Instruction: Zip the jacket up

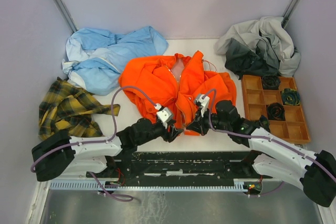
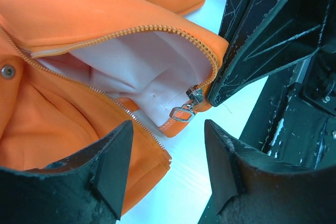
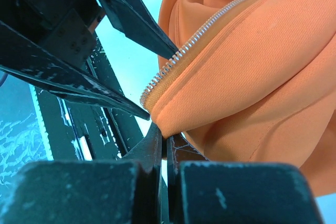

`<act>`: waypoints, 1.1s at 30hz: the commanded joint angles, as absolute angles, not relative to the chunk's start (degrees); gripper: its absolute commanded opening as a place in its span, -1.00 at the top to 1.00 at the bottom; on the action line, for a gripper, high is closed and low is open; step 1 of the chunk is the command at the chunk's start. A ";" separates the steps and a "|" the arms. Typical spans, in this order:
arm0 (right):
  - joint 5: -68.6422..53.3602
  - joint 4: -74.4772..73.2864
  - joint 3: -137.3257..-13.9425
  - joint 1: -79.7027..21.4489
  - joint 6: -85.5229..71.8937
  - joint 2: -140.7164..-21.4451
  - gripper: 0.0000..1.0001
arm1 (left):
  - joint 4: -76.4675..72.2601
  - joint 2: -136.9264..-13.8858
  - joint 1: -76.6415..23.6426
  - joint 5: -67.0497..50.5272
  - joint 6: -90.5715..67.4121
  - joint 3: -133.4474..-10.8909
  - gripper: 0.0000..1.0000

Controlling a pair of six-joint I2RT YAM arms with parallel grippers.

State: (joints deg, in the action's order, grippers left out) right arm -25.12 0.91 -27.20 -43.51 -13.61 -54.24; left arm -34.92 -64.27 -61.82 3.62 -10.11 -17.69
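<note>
The jacket [image 1: 176, 85] lies just left of the orange tray [image 1: 244, 103]. The right gripper [image 3: 165, 141] clamps its hem corner. The left gripper [image 2: 168, 139], jaws apart, straddles the zipper slider [image 2: 195, 95], whose marking seems too small to read.

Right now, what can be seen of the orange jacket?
The jacket is bright orange soft fabric with pale pink lining, lying crumpled mid-table, front unzipped. Its metal slider sits at the bottom hem. The right gripper has its fingers shut on one hem corner; the left gripper is open, facing the slider.
</note>
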 commanded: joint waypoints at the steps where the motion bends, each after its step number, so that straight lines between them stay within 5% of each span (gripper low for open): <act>1: -26.65 2.20 -29.74 -43.61 -11.08 -52.36 1.00 | -40.43 -67.06 -61.19 -0.21 -4.38 -21.00 -0.19; 10: -25.92 1.43 -30.71 -43.60 -9.98 -53.11 1.00 | -41.00 -71.77 -60.98 -3.62 -3.39 -23.89 0.28; 17: -20.74 0.40 -30.12 -43.60 -9.84 -52.20 1.00 | -34.18 -70.87 -61.09 -2.44 -5.12 -24.85 0.86; 33: -15.33 5.68 -27.21 -43.51 -16.13 -50.10 1.00 | -26.76 -71.48 -68.38 14.08 -10.95 -26.26 0.94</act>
State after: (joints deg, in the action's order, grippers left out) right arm -16.27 0.10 -27.00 -43.79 -14.24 -51.90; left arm -28.86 -69.14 -66.46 6.96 -6.63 -24.49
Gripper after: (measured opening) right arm 0.015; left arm 0.257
